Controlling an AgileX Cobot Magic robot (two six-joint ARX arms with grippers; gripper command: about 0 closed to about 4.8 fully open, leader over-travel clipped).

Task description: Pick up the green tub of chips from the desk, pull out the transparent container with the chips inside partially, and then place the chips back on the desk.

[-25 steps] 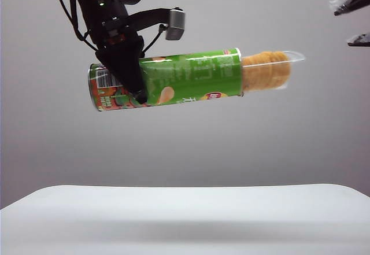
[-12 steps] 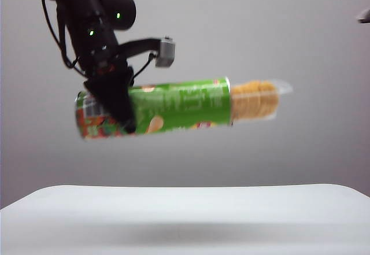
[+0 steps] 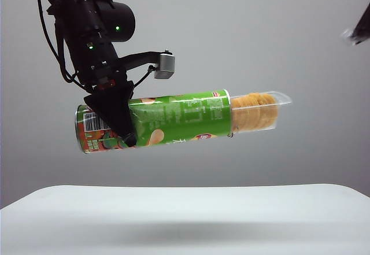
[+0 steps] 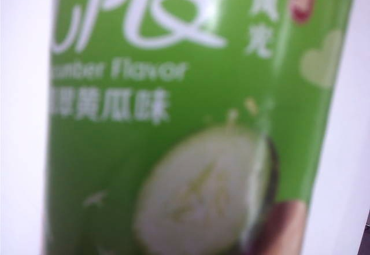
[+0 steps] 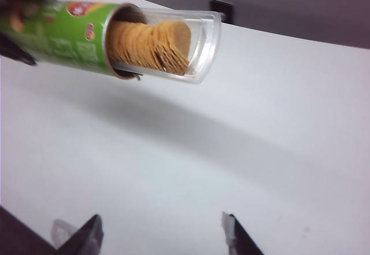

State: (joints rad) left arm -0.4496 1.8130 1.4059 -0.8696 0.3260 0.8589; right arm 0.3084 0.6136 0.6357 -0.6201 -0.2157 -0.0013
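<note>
— Looking at the exterior view, where is the green tub of chips (image 3: 167, 120)?

— It hangs in the air, well above the white bench (image 3: 185, 220), almost level, with the open end a little higher. The left end effector (image 3: 124, 130) pinches it near the closed end, where the barcode label and the orange-red graphics are.

— And the transparent container (image 3: 260, 111)?

— It sticks partly out of the open end of the tub, on the right of that view. The chips (image 3: 254, 110) show through it as a golden stack. The right wrist view shows the same: the clear rounded end (image 5: 196, 47) reaches out past the chips (image 5: 150, 44).

— Where is the right end effector (image 5: 159, 235)?

— Its fingers are spread wide and grip nothing, away from the container. In the exterior view only a dark tip (image 3: 359, 30) shows at the upper right edge.

— What does the left wrist view give?

— Only the green tub wall (image 4: 191, 122) very close, blurred, with white letters and a cucumber slice picture.
</note>
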